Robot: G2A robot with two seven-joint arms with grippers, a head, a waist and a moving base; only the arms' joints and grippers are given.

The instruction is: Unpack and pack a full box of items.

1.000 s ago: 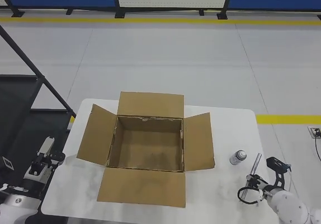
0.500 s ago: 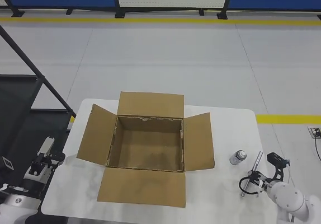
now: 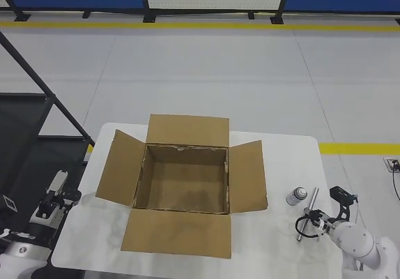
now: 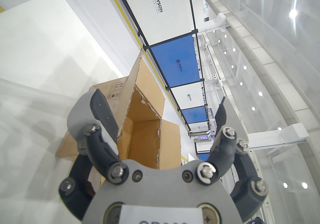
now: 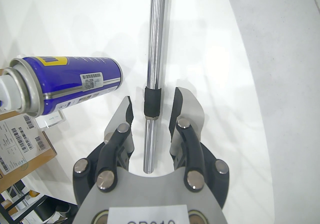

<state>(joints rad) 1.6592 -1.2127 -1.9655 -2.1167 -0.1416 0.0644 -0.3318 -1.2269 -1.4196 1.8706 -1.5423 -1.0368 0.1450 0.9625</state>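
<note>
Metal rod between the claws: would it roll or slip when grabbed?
Probably stiff: the metal rod looks straight. Round and polished, it could roll on the table or slip in the right gripper; its black band, between the open fingers, likely grips better.

The right gripper and metal rod have shifted toward the spray can.

Spray can: a white barcode sticker with small digits on the blue side, and yellow-backed lettering near the shoulder, partly turned away.
Brown cardboard panel near the can: several white barcode labels, print too small to read.
Cardboard box: black handling symbols on an outer wall.
White perforated wall panel and blue wall panel: each bears a logo with one word.
Left tool and right tool: a white sticker on each mount, characters cut off.
</note>
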